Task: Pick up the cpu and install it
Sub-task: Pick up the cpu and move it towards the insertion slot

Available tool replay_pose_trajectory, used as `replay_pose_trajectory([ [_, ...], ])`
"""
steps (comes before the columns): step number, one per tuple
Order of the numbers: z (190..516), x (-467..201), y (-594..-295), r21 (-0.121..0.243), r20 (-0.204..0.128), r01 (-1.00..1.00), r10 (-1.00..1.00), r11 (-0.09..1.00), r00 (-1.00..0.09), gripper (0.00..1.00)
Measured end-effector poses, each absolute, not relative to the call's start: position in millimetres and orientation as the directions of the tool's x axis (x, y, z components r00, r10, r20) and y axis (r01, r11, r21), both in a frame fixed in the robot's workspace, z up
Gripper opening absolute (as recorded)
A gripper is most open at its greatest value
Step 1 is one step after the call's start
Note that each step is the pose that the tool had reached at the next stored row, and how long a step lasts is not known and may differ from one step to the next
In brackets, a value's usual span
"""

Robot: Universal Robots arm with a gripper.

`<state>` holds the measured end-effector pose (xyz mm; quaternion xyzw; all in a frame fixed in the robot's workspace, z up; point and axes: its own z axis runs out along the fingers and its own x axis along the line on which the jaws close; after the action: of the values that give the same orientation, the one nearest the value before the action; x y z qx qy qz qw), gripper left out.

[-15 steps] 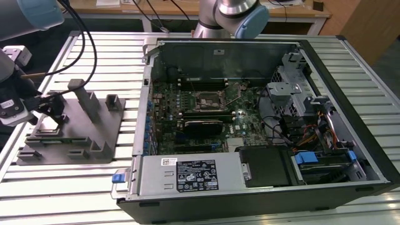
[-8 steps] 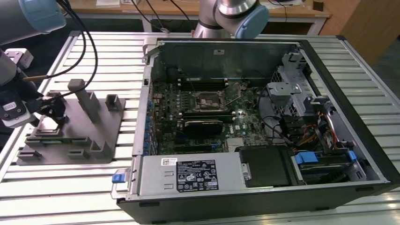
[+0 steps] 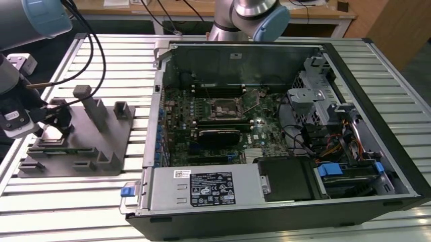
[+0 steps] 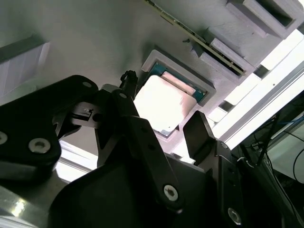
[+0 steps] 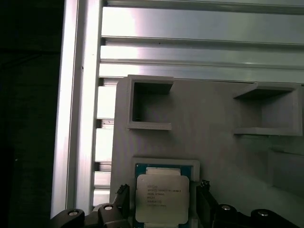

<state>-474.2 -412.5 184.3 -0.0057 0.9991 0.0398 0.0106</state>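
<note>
Item: the cpu, a small flat square chip with a pale silver metal lid, dark print on it and a thin darker, greenish rim. Location: laid flat and lid up in a shallow square pocket of the grey plastic fixture block, which carries upright posts and open recesses. In the second wrist view the cpu is seen washed pale, level and square to the pocket walls. Tool: the black two-fingered gripper is set over the pocket with its fingers apart, one to each side of the chip. A narrow gap is seen at each edge, and nothing is clamped. Step judged in hand: the pick-up, at the straddling stage before any grasp; lifting and installing are not yet done. A grasp from here is judged to call for an even closing on two opposite edges, kept clear of the pocket walls, then a straight lift so that the chip is neither tipped nor dragged. Surroundings: the block is placed on the slatted aluminium table at the exterior view's left, with the gripper over its left side. Well apart, at the exterior view's right, the open black computer case is laid on its side, and its dark green motherboard is exposed with a square socket near the middle.
</note>
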Motion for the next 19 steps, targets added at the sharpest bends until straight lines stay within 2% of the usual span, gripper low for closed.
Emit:
replay_pose_trajectory([
  [13, 180.1, -473.8, -412.2, 0.080, -0.022, -0.012, -0.011, 0.997, -1.000, 0.66],
  [15, 196.9, -473.8, -412.2, 0.079, -0.022, -0.012, -0.011, 0.997, -1.000, 0.66],
  [19, 197.9, -473.8, -412.2, 0.079, -0.022, -0.012, -0.011, 0.997, -1.000, 0.66],
])
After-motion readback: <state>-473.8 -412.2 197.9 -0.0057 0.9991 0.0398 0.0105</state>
